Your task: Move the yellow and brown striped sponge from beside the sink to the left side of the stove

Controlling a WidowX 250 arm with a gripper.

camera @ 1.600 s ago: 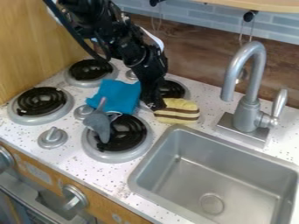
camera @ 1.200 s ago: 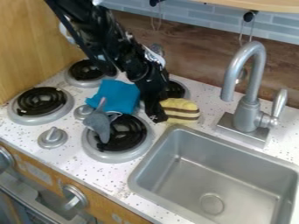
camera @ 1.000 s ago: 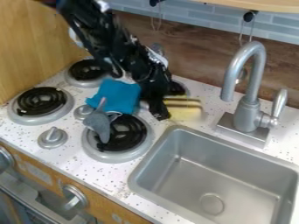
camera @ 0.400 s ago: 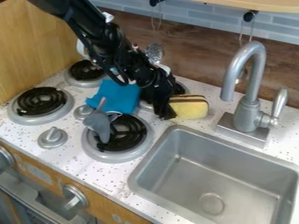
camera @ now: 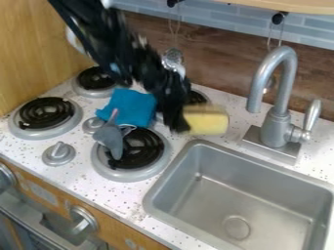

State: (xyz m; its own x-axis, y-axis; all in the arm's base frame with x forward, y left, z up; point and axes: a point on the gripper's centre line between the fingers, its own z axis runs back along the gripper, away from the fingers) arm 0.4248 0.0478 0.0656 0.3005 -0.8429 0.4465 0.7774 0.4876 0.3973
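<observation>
A: Position of the pincer [camera: 177,127]?
B: Low over the white, dark-speckled table [camera: 124,195]; matte black, outline smeared. How far open, can't tell.
A: Anything in hold?
B: Yellow block [camera: 207,122] right against it, on the faucet side. Squarish, rounded corners, pale broad face, darker band along the upper edge. Whether gripped or only touched, can't tell.
A: Left of the pincer in view?
B: Blue cloth [camera: 129,110], near. Soft-looking, roughly square, draped flat. Below it, a grey utensil [camera: 113,139]: smooth, tapering to a point, thin grey handle at the top. It lies partly over the front burner [camera: 145,149], black coils in a round metal pan, down and left of the pincer.
A: Behind?
B: Another burner [camera: 198,98], partly hidden by the arm [camera: 140,58]. Wood-grain panel [camera: 221,66] beyond, blue-grey tiles [camera: 228,18] above that.
A: To the right?
B: Faucet [camera: 279,122], well apart from the pincer; brushed grey metal, tall hooked neck, lever at its side. Down and right of the pincer, the sink [camera: 156,188]: satin metal basin, rounded corners, circular drain [camera: 236,228].
</observation>
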